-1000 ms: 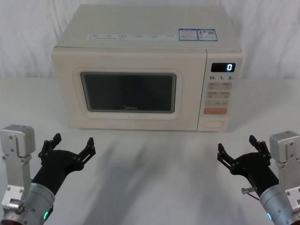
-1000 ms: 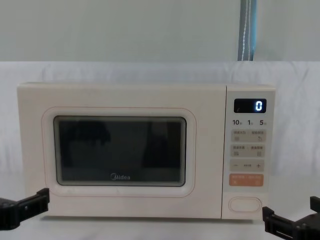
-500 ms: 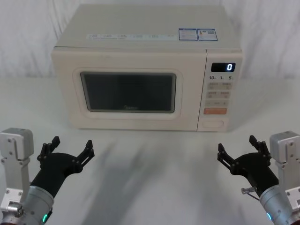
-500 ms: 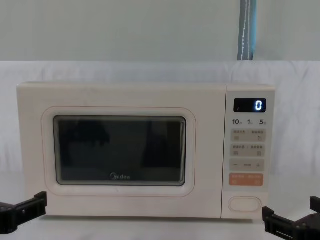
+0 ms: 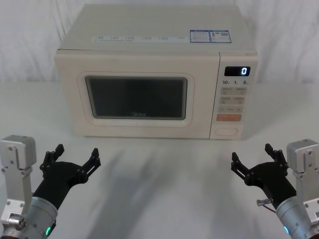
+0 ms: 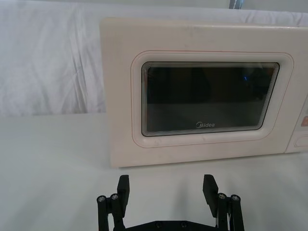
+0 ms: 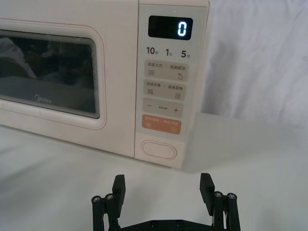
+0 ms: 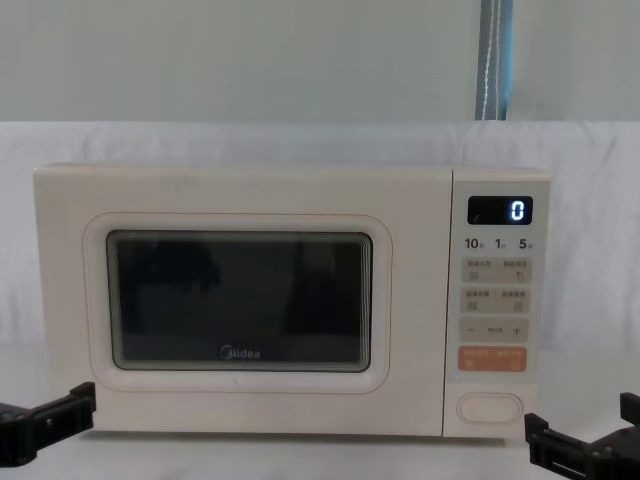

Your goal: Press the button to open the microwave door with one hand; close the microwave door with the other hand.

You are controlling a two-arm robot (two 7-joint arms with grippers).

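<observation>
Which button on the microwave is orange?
The wide bar button on the control panel, right above the plain cream pill-shaped button at the bottom. Every other key there is cream; this is the one coloured one.

In the chest view the left gripper (image 8: pixel 45 420) and right gripper (image 8: pixel 585 450) are cut off by the side edges. The left wrist view crops the microwave (image 6: pixel 115 96) at its right, cutting off its control panel. The grey print on the keys (image 5: pixel 233 90) is too small to read.
</observation>
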